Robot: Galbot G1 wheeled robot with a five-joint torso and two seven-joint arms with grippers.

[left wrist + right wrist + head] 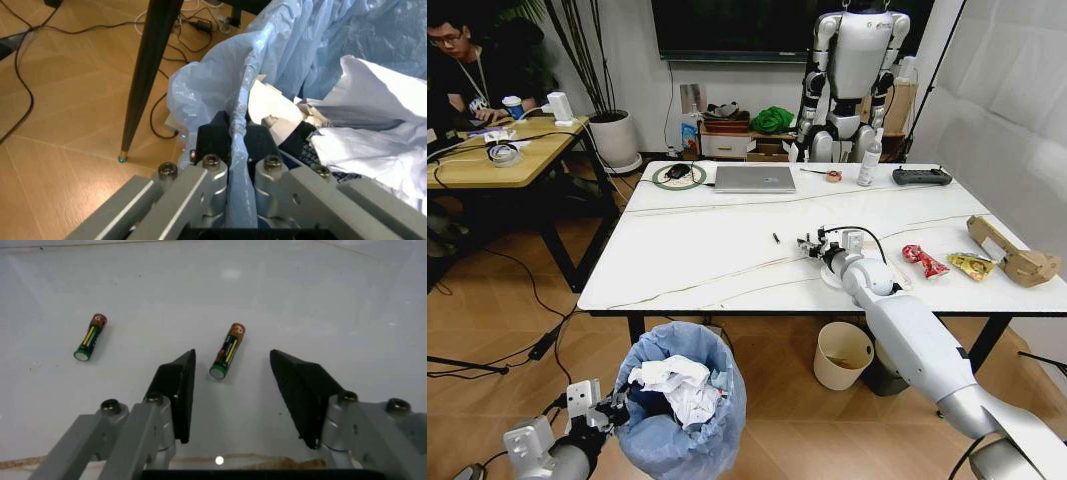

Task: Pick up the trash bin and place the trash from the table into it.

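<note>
The bin (681, 410) hangs below the near edge of the table (727, 250), held off to the robot's left. The left gripper (238, 137) is clamped on its rim and blue bag liner. Crumpled tissues (677, 385) already fill the top.

The right gripper (233, 385) hovers low over the tabletop with its jaws spread, a battery (227, 357) lying between them and a second battery (90, 337) well apart to one side.

Risks, as judgement:
- The battery is thin and round. A closing jaw may roll it aside or pinch only one end, so it flips out.
- The left grip appears to include slippery liner film. The bin could sag or tilt, spilling the heaped tissues.
- The bin sits low and away from the right arm, so a dropped item may miss the opening.

Limits of view:
- The bin wall is hidden under the liner.
- In the head view the batteries are too small to identify.
- The red wrapper (924, 261), yellow wrapper (972, 265) and brown bag (1017, 255) remain on the table, at the robot's right.
</note>
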